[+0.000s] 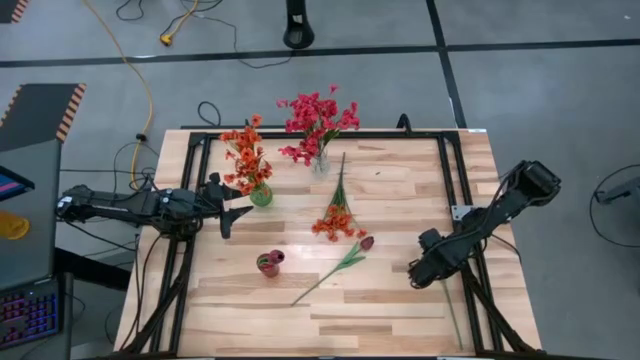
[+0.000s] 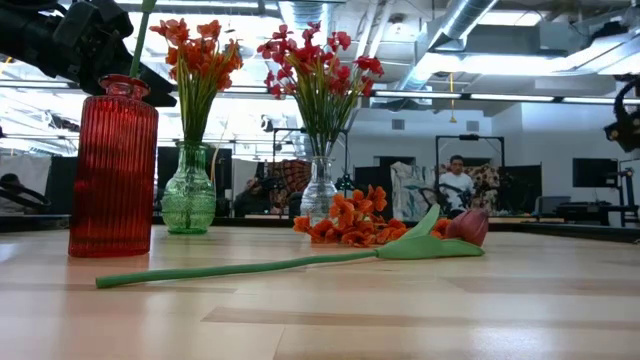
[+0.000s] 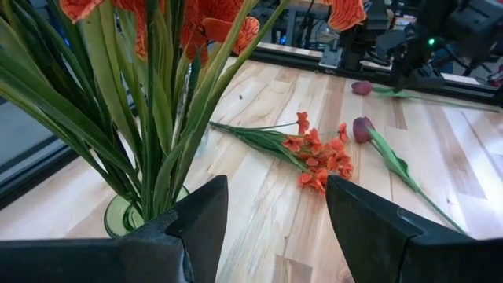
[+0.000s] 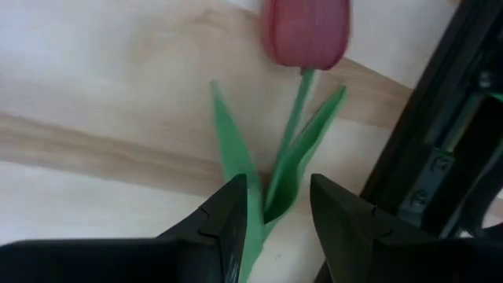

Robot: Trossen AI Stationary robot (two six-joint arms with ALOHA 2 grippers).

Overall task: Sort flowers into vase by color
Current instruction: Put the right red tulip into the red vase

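A green vase (image 1: pixel 260 196) holds orange sprays and a clear vase (image 1: pixel 320 165) holds pink-red sprays. A green stem rises from the mouth of the red vase (image 1: pixel 270 263). One orange spray (image 1: pixel 338 220) and one tulip (image 1: pixel 335 270) lie flat on the table's middle. My left gripper (image 1: pixel 232 215) is open beside the green vase (image 3: pixel 130 216) and touches nothing. My right gripper (image 1: pixel 415 272), near the table's right edge, is part open around a second tulip (image 4: pixel 306 31), whose stem (image 1: pixel 452 315) trails toward the near edge. My right gripper has the second tulip's stem and leaves (image 4: pixel 283 185) between its two fingers, a little below the dark red bud. The fingers lie roughly along the stem, and the bud sticks out ahead of them. Whether the tulip is lifted off the table I cannot tell.
The table's black frame rail (image 4: pixel 440 157) runs close beside my right gripper. The three vases stand in the table's left and far-middle part. Bare wood lies along the near edge (image 1: pixel 330 325). A person (image 2: pixel 457 180) is in the room beyond the table.
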